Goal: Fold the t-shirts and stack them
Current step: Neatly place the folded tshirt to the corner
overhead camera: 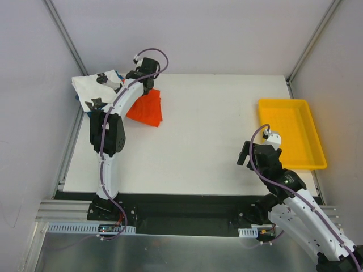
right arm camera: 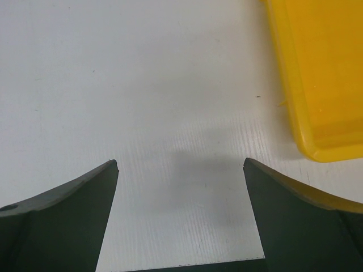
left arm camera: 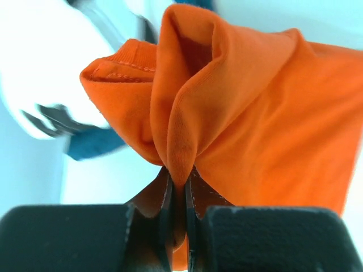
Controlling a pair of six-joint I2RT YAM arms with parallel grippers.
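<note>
Pinching orange tee [left arm camera: 255,130] between left fingers [left arm camera: 160,211], white tee [overhead camera: 85,90] just beyond them; holding right fingers [right arm camera: 68,215] spread, empty. Likely midway: orange folded, stacking left.

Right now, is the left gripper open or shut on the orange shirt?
Shut. The left wrist view shows the left gripper pinching a bunched fold of the orange shirt, closed tight on the cloth.

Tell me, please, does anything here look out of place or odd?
Nothing looks spilled or damaged. Only the orange-red tee looks untidy: the left gripper pinches a fold of it, so it rises bunched beside the white tee at the far left.
</note>
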